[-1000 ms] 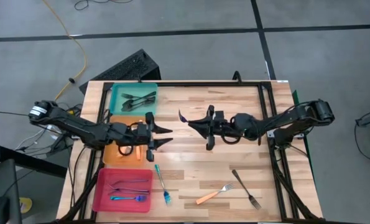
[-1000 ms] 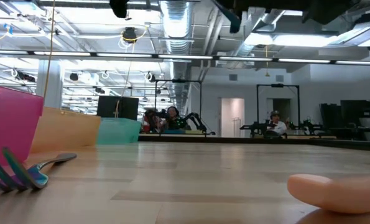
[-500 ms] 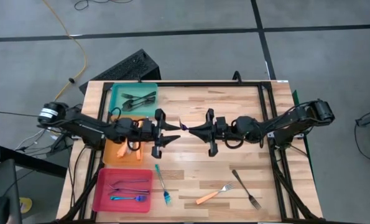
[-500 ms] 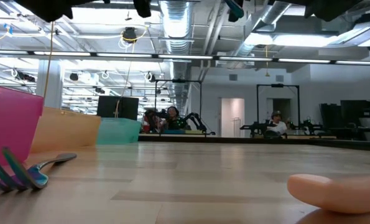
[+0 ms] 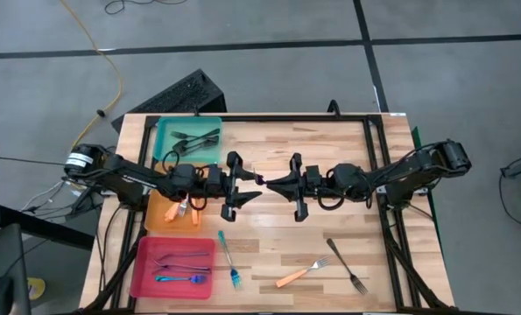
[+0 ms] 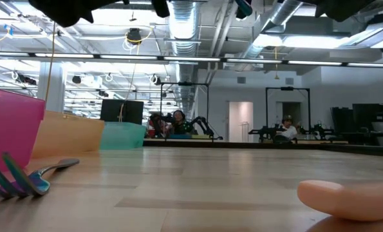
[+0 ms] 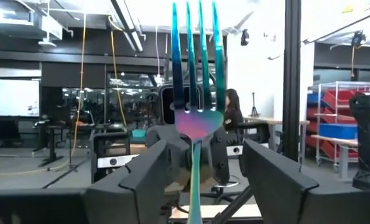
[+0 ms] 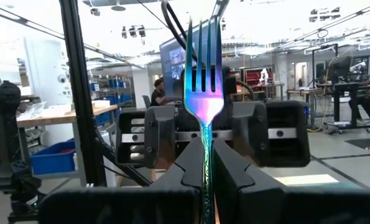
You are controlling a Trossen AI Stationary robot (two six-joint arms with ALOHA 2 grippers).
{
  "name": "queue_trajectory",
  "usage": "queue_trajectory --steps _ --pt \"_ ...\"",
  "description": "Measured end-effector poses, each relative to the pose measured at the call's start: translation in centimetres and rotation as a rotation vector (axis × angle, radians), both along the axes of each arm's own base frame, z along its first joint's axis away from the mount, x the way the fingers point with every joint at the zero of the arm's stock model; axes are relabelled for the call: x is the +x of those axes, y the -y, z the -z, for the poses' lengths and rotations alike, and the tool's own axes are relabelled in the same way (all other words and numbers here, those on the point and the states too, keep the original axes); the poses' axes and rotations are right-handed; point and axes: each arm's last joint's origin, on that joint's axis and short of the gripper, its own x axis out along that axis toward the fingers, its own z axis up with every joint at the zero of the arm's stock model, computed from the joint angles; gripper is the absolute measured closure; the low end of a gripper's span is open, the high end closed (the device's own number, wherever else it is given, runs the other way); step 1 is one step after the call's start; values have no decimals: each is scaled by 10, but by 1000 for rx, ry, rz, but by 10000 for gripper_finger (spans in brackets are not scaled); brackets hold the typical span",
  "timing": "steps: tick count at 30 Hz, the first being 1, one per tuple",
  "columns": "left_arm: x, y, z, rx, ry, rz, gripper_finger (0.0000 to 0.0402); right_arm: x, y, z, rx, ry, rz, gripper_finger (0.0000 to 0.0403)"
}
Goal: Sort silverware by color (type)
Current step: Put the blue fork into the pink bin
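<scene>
Teal tray (image 5: 167,131) at the far left corner has a few dark forks in it, the orange tray (image 5: 155,213) sits next to it mostly under the left arm, and the pink tray (image 5: 144,267) nearest the front holds a couple of iridescent ones. So sorting is partly done. Loose on the wood are a blue-handled fork (image 5: 228,260), an orange-handled fork (image 5: 301,272) and a dark fork (image 5: 346,265).

Mid-table it looks like a handoff. The left gripper (image 5: 249,185) is reaching in with its fingers (image 7: 150,171) spread wide either side of the iridescent fork (image 8: 203,93), not touching it yet as far as the left wrist view shows. The right gripper (image 5: 271,182) is clamped on that fork's handle, tines pointing up.

To do this well, the left one probably wants to centre the handle between its pads, close fully, and only then should the right let go. Releasing early likely drops it. After that it's presumably headed for the pink tray, judging by what's in there.
</scene>
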Motion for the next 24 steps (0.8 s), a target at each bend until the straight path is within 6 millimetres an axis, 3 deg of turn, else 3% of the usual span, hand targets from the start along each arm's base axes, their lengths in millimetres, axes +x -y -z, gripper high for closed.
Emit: queue_trajectory --steps 14,24 --pt "10 -8 -13 -9 -34 35 201 0 0 1 -17 -5 -1 367" --pt "10 -13 -13 -18 -44 20 267 0 0 1 -22 -11 -16 366"
